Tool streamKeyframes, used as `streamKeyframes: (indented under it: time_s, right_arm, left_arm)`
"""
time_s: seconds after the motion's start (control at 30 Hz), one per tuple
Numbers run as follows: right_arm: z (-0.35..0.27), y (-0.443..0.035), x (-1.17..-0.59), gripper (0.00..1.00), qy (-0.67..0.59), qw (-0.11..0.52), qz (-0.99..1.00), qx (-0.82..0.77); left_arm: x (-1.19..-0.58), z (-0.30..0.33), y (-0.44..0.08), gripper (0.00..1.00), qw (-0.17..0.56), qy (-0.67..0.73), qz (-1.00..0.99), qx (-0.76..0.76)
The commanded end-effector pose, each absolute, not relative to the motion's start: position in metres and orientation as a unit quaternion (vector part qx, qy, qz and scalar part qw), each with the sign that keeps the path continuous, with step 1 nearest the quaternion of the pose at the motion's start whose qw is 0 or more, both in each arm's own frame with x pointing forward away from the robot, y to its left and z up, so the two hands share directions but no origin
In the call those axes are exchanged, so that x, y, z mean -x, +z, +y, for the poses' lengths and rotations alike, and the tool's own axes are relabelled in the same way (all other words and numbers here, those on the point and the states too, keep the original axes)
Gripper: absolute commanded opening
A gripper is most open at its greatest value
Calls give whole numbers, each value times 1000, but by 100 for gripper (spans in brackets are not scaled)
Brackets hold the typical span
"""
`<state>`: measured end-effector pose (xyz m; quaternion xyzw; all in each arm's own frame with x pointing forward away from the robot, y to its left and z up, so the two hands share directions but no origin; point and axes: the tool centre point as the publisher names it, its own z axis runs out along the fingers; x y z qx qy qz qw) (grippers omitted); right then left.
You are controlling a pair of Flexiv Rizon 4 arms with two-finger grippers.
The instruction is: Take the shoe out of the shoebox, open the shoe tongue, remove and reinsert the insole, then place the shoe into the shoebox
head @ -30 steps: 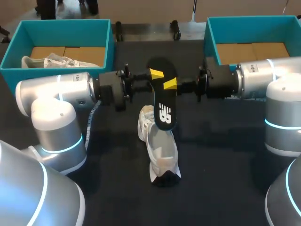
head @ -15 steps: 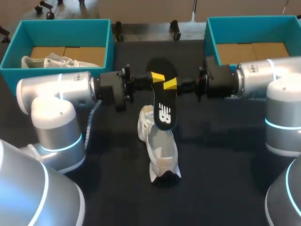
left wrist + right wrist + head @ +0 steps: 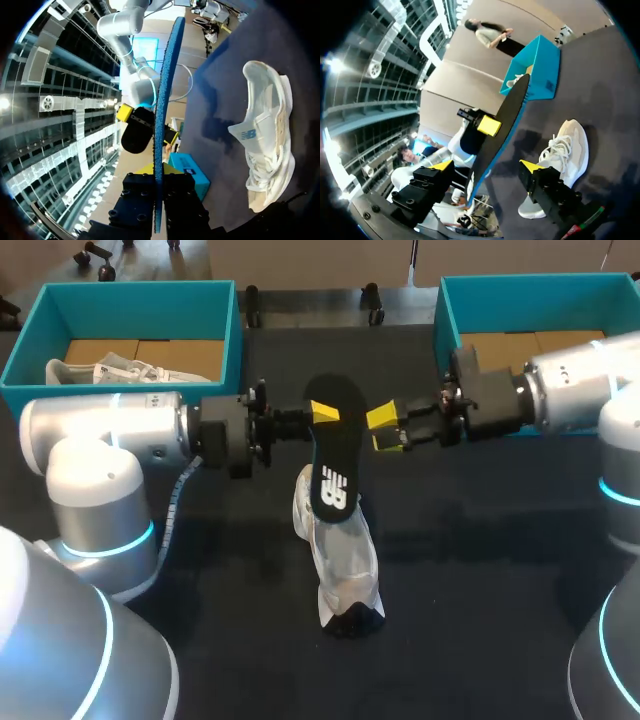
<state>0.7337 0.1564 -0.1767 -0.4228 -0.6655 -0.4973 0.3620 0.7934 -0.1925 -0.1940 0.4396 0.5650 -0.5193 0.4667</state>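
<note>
Insole point(image 3: 331, 462) is held roughly level by your left tool point(image 3: 318, 416), which pinches its side edge tight. The long way of the insole runs roughly level above the white shoe point(image 3: 340, 558), which lies on the surface point(image 3: 480, 590) right under it. Your right tool point(image 3: 386, 429) sits just beside the insole, open wide, holding nothing. I think the left arm must push it in.

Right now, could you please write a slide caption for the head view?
Left gripper holds the black insole over the white shoe; right gripper open beside it.
</note>
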Motion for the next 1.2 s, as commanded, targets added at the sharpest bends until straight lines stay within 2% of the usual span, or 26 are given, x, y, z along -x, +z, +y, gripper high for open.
streamKeyframes:
  time_s: [0.03,0.3,0.37,0.6,0.67,1.07,1.2]
  right_arm:
    - [143,-166,-736,100,-477,364,-680,421]
    - [143,-166,-736,100,-477,364,-680,421]
    - [147,-156,-741,100,-411,330,-749,401]
    - [134,-151,-732,100,-365,185,-855,317]
    - [134,-151,-732,100,-365,185,-855,317]
    - [134,-151,-732,100,-365,185,-855,317]
    - [134,-151,-731,100,-321,144,-904,242]
  left_arm:
    - [-792,-172,-190,0,436,-523,574,-455]
    - [-771,-154,-194,0,402,-527,590,-461]
    - [-768,-152,-195,0,389,-534,594,-459]
    - [-751,-148,-198,0,322,-562,613,-452]
    - [-745,-145,-198,0,304,-559,619,-460]
    - [-741,-142,-196,0,319,-541,622,-467]
    - [-734,-143,-195,0,293,-569,630,-440]
